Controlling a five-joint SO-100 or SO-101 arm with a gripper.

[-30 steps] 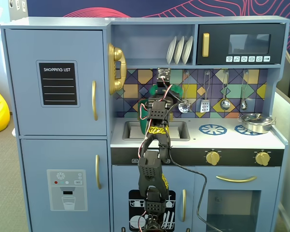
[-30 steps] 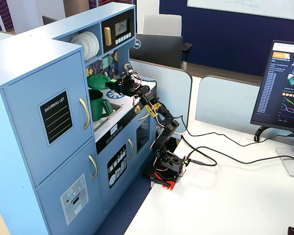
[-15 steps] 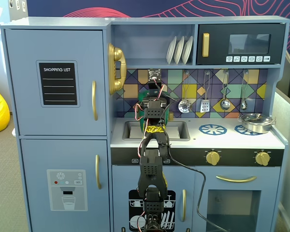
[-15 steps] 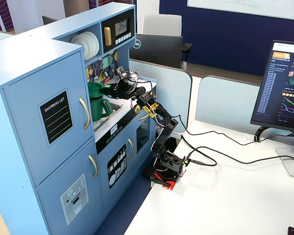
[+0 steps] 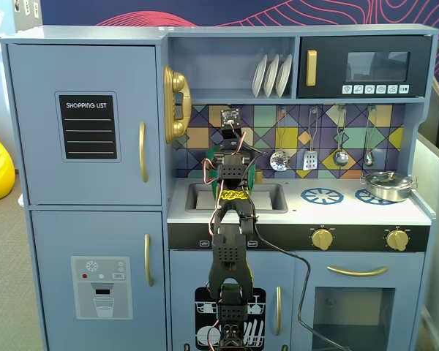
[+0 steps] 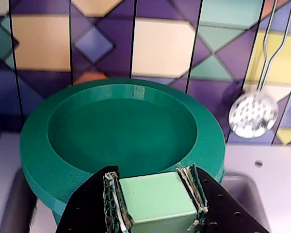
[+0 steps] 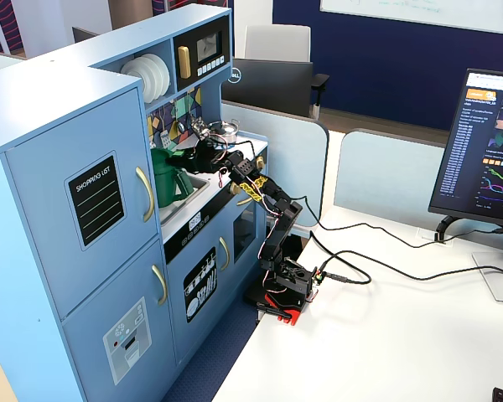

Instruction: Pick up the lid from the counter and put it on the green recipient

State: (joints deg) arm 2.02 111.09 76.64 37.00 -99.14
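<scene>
My gripper [image 6: 153, 183] is shut on the pale green square knob [image 6: 157, 199] of the lid [image 6: 121, 131], a round dark green disc with a raised rim that fills the wrist view. A lighter green sliver [image 6: 58, 209] under its left edge looks like the green pot, otherwise hidden there. In a fixed view the tall green pot [image 7: 169, 180] with its strap handle stands in the sink, and the lid [image 7: 183, 154] is at its top right in my gripper [image 7: 199, 155]. I cannot tell whether the lid rests on the rim. In the front fixed view my arm [image 5: 230, 190] hides both.
The pot stands in the sink [image 5: 267, 197] of a blue toy kitchen. A steel pot [image 5: 386, 184] sits on the right burner. Utensils hang on the tiled back wall [image 5: 311, 157], and a skimmer [image 6: 252, 114] hangs close to the lid's right.
</scene>
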